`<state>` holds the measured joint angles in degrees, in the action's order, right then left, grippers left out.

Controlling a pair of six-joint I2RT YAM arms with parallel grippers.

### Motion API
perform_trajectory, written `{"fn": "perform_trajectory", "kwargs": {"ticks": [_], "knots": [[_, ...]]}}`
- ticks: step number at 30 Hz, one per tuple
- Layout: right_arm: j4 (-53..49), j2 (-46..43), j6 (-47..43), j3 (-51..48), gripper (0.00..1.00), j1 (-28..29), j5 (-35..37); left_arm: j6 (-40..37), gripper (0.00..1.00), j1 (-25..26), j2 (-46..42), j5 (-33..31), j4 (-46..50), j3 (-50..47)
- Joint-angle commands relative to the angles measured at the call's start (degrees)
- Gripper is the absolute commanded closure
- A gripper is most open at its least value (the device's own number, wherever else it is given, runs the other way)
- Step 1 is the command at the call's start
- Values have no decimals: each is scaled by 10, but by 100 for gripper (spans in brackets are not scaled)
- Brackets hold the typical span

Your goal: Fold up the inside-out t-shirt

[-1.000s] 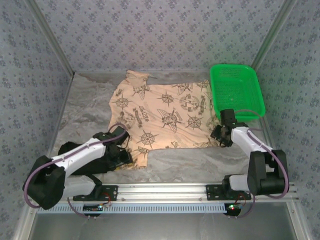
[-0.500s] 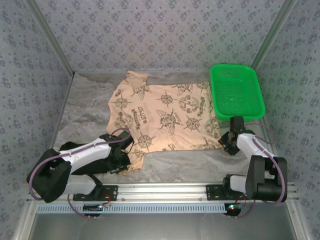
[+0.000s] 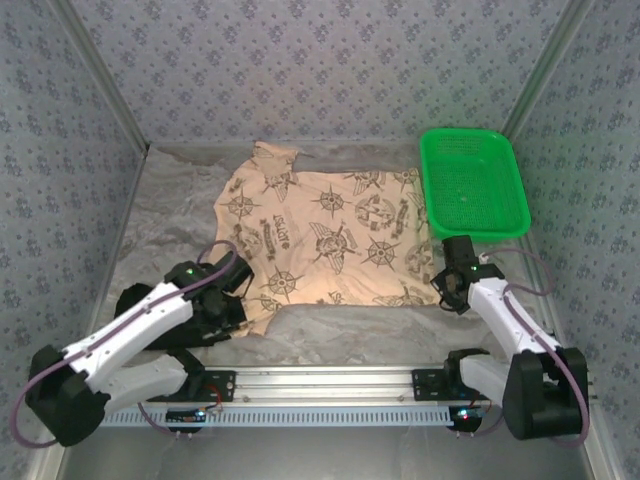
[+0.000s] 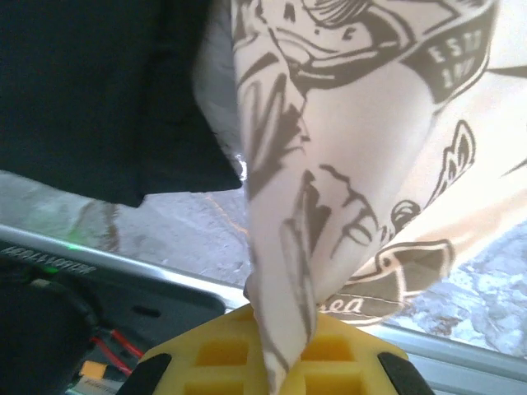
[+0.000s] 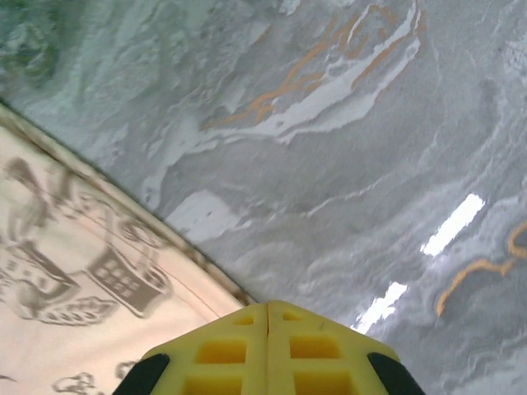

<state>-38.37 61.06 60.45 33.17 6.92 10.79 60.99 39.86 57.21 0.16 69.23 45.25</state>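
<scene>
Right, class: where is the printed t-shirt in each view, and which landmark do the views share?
Top view: t-shirt lying mid-table, left of the green basket.
Left wrist: t-shirt centre-right, pinched in the left gripper.
Right wrist: t-shirt bottom left, beside the right gripper.
Shared landmark: the grey marbled table.

Your left gripper (image 3: 240,308) pinches the t-shirt's (image 3: 330,230) near-left corner; your right gripper (image 3: 450,290) (jaws together) sits at its near-right corner.

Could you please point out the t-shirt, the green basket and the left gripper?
t-shirt (image 3: 330,240): top view, cloth's middle.
green basket (image 3: 470,185): top view, bare floor.
left gripper (image 4: 284,347): left wrist view, between fingertips.
</scene>
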Motion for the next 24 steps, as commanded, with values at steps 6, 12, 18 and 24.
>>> {"fn": "perform_trajectory", "kwargs": {"ticks": [6, 12, 18, 24], "knots": [[-69, 19, 91, 50, 74, 49, 11, -5, 100, -4, -18, -120, 122, 105], [-34, 37, 215, -1, 43, 156, -59, 11, 100, -5, -21, -82, 79, 72], [18, 105, 290, -33, 54, 198, -78, 3, 100, -6, -21, -90, 79, 74], [-9, 107, 309, -38, 99, 198, -32, 6, 100, -12, -13, -102, 95, 79]]}}
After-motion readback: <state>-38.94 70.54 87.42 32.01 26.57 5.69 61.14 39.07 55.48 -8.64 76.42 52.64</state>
